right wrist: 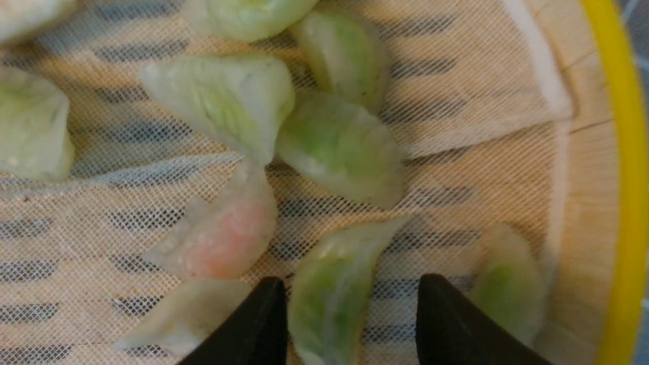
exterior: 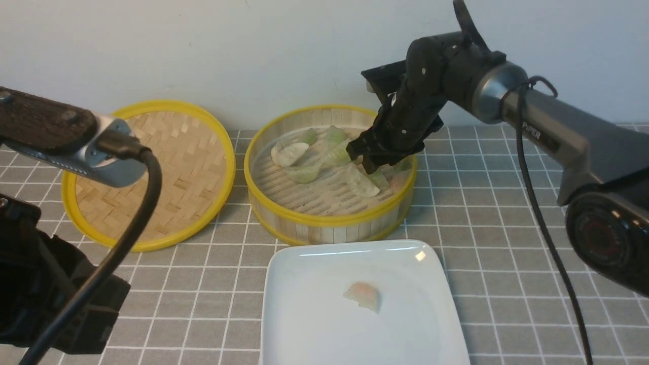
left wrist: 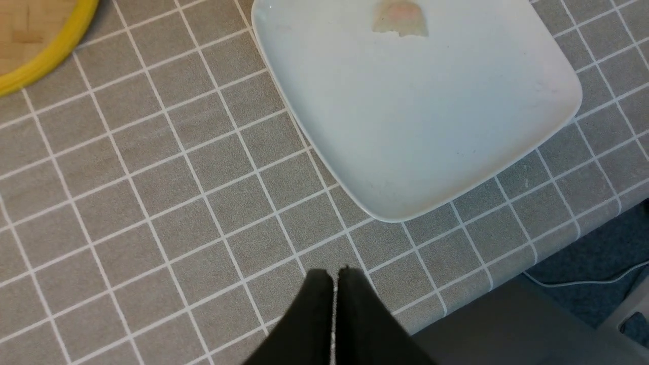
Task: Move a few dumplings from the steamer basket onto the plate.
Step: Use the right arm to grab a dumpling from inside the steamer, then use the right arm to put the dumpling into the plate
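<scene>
A: Layout?
B: Grey tiled counter (exterior: 487, 213) is carrying three big items. Woven lid (exterior: 152, 172) is lying flat along the far edge, left side. The steamer basket (exterior: 324, 220) is sitting just right of it, mid far edge. The plate (exterior: 314, 329) is sitting at the near edge, in front of the basket.
A: Grippers?
B: The right gripper (right wrist: 353, 278) is reaching down into the basket, fingers spread, straddling a green dumpling (right wrist: 329, 314), not pinching it. The left gripper (left wrist: 334, 276) is hanging over the counter by the near edge, left of the plate, fingers pressed together on nothing.
A: Food?
B: Most dumplings (exterior: 291, 152) are lying in the basket, with a pink-filled dumpling (right wrist: 223, 238) just beside the green one. A lone dumpling (exterior: 362, 295) is lying mid-plate.
</scene>
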### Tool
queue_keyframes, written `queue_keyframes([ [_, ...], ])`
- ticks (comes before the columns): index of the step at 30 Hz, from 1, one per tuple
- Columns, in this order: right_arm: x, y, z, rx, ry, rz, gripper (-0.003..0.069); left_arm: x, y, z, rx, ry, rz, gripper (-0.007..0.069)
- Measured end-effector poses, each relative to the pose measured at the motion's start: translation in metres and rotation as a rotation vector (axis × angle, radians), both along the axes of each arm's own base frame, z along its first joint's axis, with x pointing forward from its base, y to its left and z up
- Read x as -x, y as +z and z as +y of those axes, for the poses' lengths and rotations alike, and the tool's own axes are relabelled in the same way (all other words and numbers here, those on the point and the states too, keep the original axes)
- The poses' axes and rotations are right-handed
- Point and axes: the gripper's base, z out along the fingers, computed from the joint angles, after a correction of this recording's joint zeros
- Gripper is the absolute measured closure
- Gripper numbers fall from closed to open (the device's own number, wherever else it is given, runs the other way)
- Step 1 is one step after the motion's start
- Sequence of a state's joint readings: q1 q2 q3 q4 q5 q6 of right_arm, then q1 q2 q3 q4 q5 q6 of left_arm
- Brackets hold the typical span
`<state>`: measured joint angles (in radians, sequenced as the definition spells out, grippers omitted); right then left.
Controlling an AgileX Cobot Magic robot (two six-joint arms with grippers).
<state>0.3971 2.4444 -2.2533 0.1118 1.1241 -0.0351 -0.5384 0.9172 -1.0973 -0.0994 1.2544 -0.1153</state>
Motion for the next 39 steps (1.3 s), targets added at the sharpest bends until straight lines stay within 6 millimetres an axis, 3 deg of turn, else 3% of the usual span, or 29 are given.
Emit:
queue_keyframes([
  [9, -0.001, -0.019, 0.002, 0.005, 0.002, 0.047, 0.0346, 0.001, 0.0, -0.002, 0.021, -0.006, 0.013, 0.0629],
  [14, 0.0, -0.02, 0.003, 0.0, 0.004, 0.067, 0.0463, 0.002, 0.0, -0.003, 0.036, -0.014, 0.022, 0.0629],
  [18, 0.003, -0.013, 0.002, -0.003, 0.006, 0.08, 0.0466, 0.002, 0.0, -0.003, 0.036, -0.014, 0.022, 0.0629],
  [24, 0.018, 0.037, 0.0, -0.047, 0.016, 0.06, 0.0469, 0.002, 0.0, -0.004, 0.04, -0.015, 0.025, 0.0629],
  [25, 0.027, 0.062, -0.003, -0.07, 0.018, 0.032, 0.0469, 0.002, 0.0, -0.004, 0.041, -0.016, 0.025, 0.0629],
  [27, 0.036, 0.08, -0.005, -0.096, 0.019, 0.017, 0.0469, 0.002, 0.0, -0.004, 0.041, -0.016, 0.025, 0.0629],
  [28, 0.05, 0.102, -0.009, -0.132, 0.021, 0.006, 0.0469, 0.002, 0.0, -0.004, 0.041, -0.016, 0.025, 0.0629],
  [31, 0.081, 0.117, -0.013, -0.157, 0.029, 0.052, 0.0469, 0.002, 0.0, -0.004, 0.042, -0.017, 0.022, 0.0629],
  [32, 0.085, 0.116, -0.015, -0.153, 0.03, 0.061, 0.0469, 0.002, 0.0, -0.004, 0.042, -0.017, 0.022, 0.0629],
  [34, 0.111, 0.106, -0.014, -0.124, 0.048, 0.134, 0.0469, 0.002, 0.0, -0.004, 0.041, -0.022, 0.018, 0.0629],
  [39, 0.151, 0.037, -0.005, -0.011, 0.095, 0.36, 0.0469, 0.002, 0.001, -0.004, 0.038, -0.029, 0.012, 0.0629],
])
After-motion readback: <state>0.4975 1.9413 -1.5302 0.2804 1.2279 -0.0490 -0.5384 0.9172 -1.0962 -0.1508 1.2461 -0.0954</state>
